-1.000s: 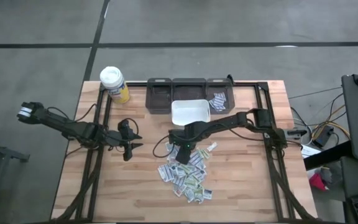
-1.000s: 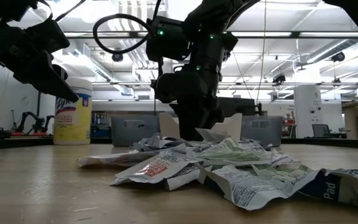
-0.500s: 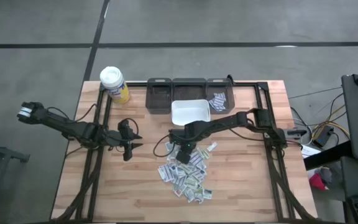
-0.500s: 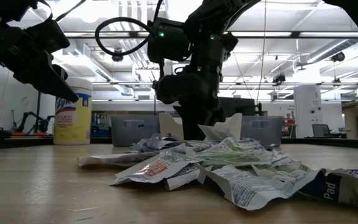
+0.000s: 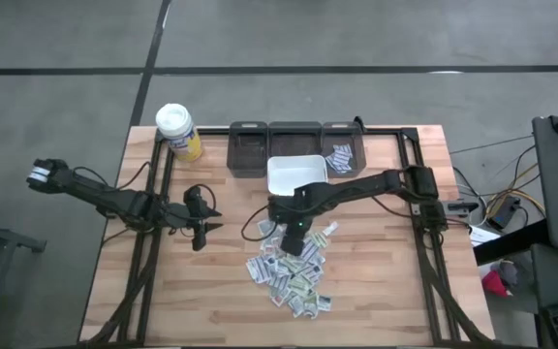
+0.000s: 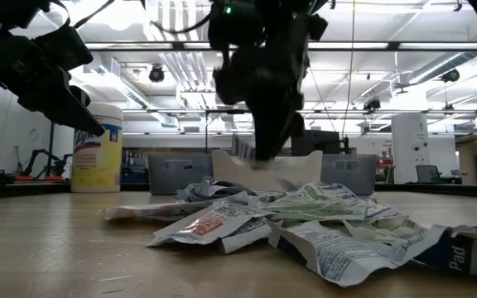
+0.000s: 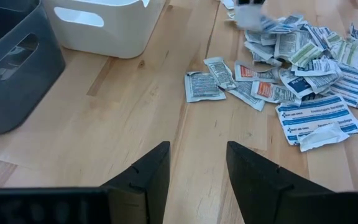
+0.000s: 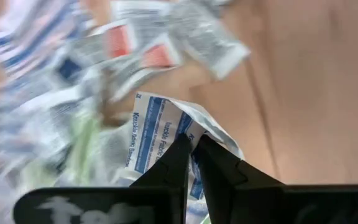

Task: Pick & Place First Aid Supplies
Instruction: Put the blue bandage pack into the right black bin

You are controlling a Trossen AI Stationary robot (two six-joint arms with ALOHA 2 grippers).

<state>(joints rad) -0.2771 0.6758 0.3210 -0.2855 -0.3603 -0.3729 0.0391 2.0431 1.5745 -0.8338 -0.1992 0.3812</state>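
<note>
The first aid supplies, small flat paper packets, lie in a loose pile (image 5: 294, 276) (image 6: 288, 219) (image 7: 297, 56) on the wooden table, near its front middle. My right gripper (image 5: 296, 237) (image 8: 191, 144) hangs over the pile's far end, shut on one white packet with blue print (image 8: 157, 134) (image 6: 245, 149). My left gripper (image 5: 204, 228) (image 7: 197, 158) waits open at the table's left, with nothing between its fingers. My right gripper pinches the blue-printed packet by a crumpled edge (image 8: 194, 124) between its two fingertips. The fingers come from above, pointing steeply down. The packet hangs at the fingertips, lifted clear of the pile.
A white bin (image 5: 296, 174) stands just beyond the pile. Behind it is a row of three dark bins (image 5: 294, 141), the right one (image 5: 342, 153) holding a few packets. A yellow bottle with a white lid (image 5: 178, 132) (image 6: 98, 149) stands at the far left corner.
My right gripper has shut on a packet at the pile's far end and risen, drawing that packet up clear of the pile. The rest of the pile stays where it was.
</note>
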